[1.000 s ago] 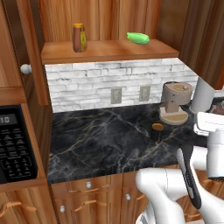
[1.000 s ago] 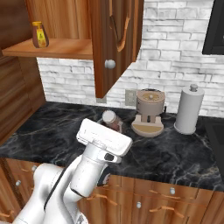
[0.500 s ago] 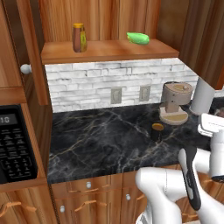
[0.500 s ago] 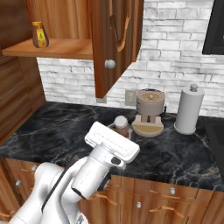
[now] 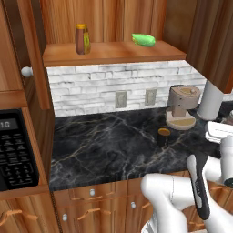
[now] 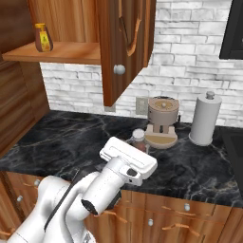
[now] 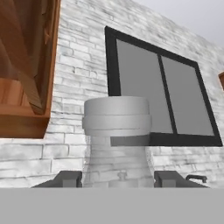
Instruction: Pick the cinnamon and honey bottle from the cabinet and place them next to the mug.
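Held upright above the black marble tabletop, the cinnamon shows its grey cap and brown contents just above the robot's white hand in the right base view, close in front of the beige coffee machine. From the hand camera that same grey cap rises large between the two dark fingertips, so the pincer is closed about as far as it goes onto the cinnamon. The mug – small, dark, orange-topped – sits on the tabletop just in front and to the left of the coffee machine in the left base view; how near it lies to the cinnamon cannot be told. The honey bottle stands on the cabinet shelf, toward its left end, with a green object lying further right on the same board. A white paper towel roll stands right of the coffee machine, and the cabinet door hangs open – its round knob facing out.
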